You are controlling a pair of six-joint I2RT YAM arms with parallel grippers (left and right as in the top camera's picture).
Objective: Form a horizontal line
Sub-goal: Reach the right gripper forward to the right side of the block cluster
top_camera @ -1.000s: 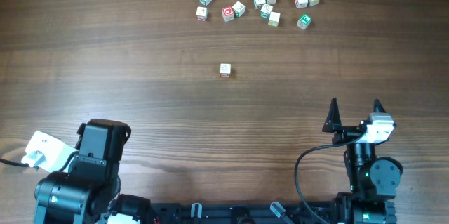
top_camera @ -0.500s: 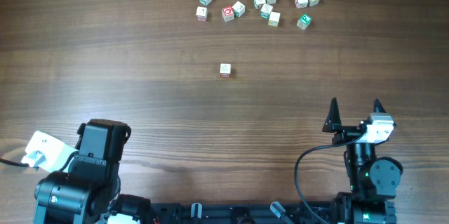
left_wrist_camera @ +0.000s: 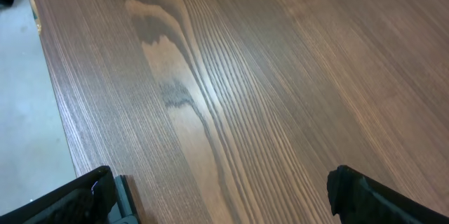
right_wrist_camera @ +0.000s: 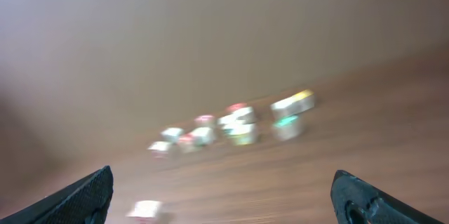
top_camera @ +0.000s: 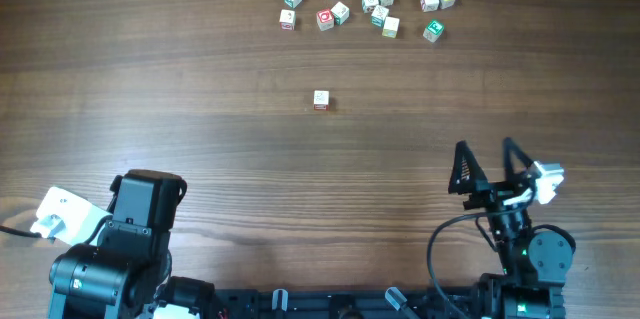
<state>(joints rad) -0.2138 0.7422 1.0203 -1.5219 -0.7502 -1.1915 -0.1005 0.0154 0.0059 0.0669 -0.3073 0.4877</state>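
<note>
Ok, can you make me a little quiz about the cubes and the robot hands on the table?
1. True or false: the right gripper is open and empty.
2. Where is the lone cube? A) alone, well apart from the cluster of cubes B) inside the cluster C) between a gripper's fingers
3. How many cubes sit side by side with the lone cube in a line?
Key: 1 true; 2 A; 3 none.
</note>
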